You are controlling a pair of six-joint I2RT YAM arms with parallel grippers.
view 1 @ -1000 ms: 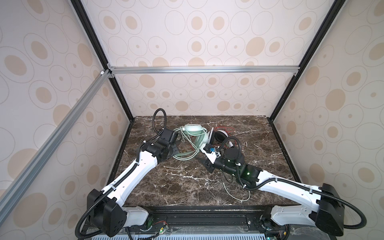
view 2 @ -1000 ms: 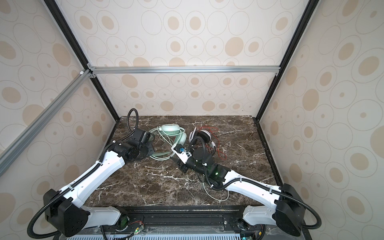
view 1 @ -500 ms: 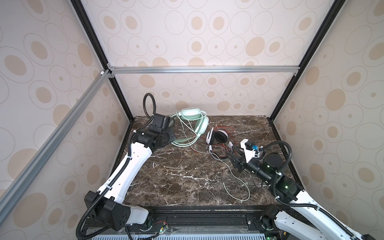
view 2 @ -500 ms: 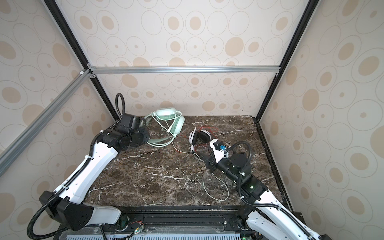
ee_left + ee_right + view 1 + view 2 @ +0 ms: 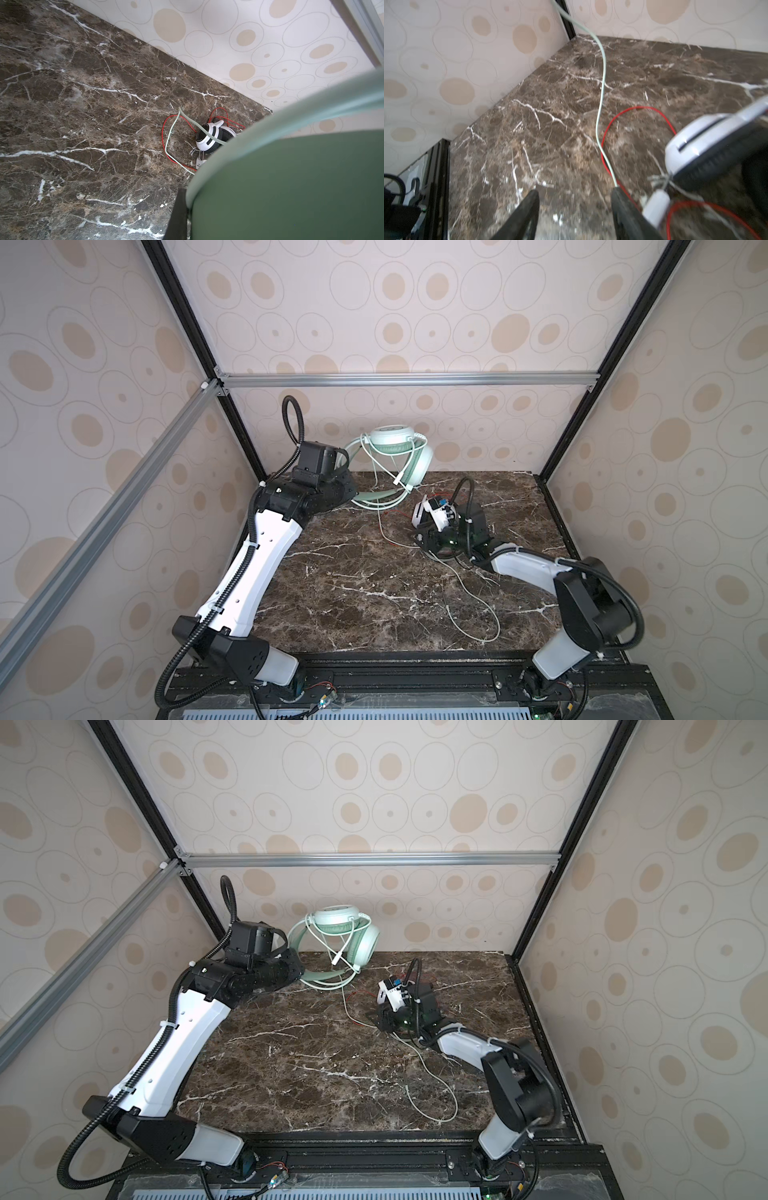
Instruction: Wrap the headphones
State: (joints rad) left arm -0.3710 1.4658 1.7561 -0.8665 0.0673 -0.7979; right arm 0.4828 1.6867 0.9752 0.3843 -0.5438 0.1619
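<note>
Left claw clenched on mint headphones, hoisted far left-centre. Right claw released, low over surface beside pale cable. Best: pinch pale cable alone, dodge red cable, wind snug.

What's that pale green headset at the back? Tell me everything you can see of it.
The mint green headphones are an over-ear wired pair, smooth plastic by the look, with two round padded cups and a thin headband. They hang tilted near the back wall, cups uppermost, the headband clamped in the left gripper, its jaws shut. Their pale green cable loops loosely over the cups, drops to the marble table and trails forward, crossing the red cable.
</note>
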